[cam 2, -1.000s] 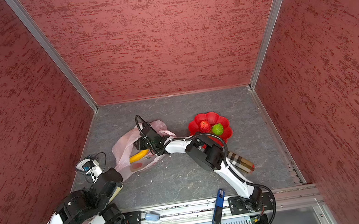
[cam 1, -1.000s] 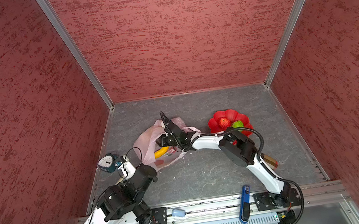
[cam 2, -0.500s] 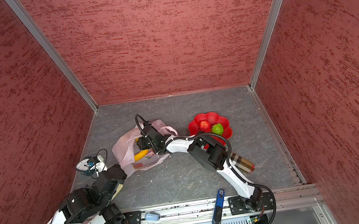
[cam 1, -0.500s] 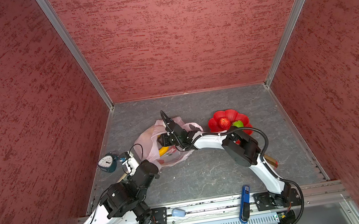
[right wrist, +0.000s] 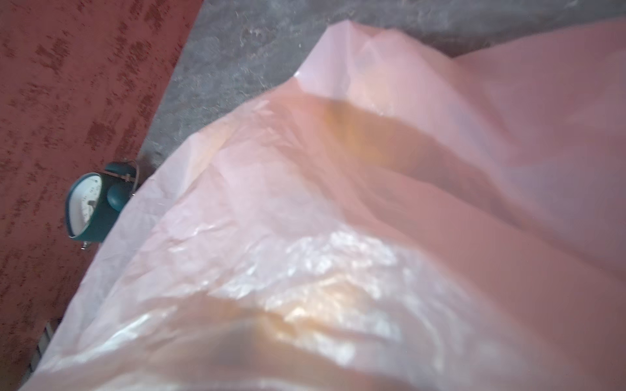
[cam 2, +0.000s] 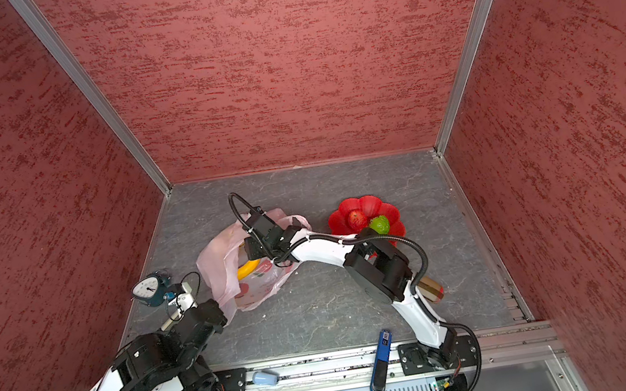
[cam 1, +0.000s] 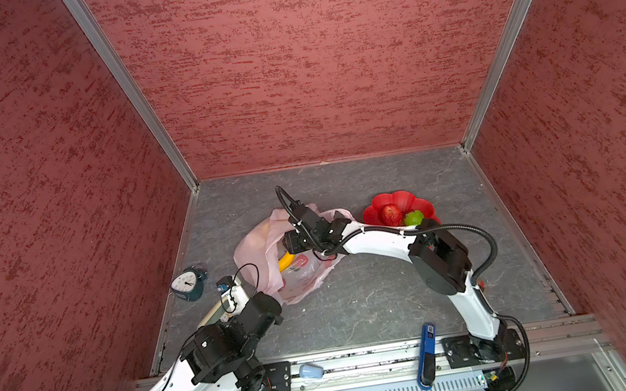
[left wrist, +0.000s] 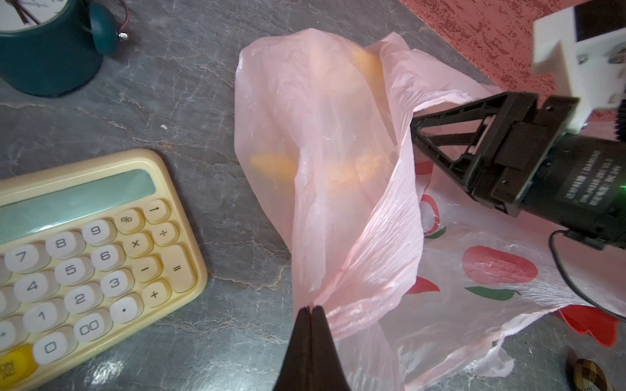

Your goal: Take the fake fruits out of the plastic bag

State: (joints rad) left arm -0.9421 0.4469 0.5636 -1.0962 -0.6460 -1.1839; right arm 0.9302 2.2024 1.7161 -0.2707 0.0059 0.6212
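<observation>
The pale pink plastic bag (cam 1: 252, 247) (cam 2: 215, 257) lies on the grey floor, left of middle, its mouth held up. My left gripper (left wrist: 310, 308) is shut on a gathered edge of the bag (left wrist: 321, 118). My right gripper (cam 1: 288, 246) reaches into the bag's mouth, and its black fingers (left wrist: 440, 135) disappear behind the film. The bag (right wrist: 338, 203) covers the right wrist view. A yellow banana (cam 1: 285, 260) (cam 2: 248, 268) shows inside. Orange blurs (left wrist: 271, 166) show through the plastic. A red apple (cam 1: 390, 214) and a green fruit (cam 1: 413, 217) sit in the red dish (cam 1: 396, 199).
A teal alarm clock (cam 1: 188, 283) and a yellow calculator (left wrist: 84, 254) lie left of the bag, near my left arm. A brown cylinder (cam 2: 430, 289) lies behind my right arm. A blue tool (cam 1: 427, 352) and a pale blue cap (cam 1: 310, 370) rest on the front rail. Red walls close three sides.
My left arm has shifted right toward the bag, still holding its edge, and the held edge is now lower and a little nearer the front. My right gripper has stayed inside the mouth.
</observation>
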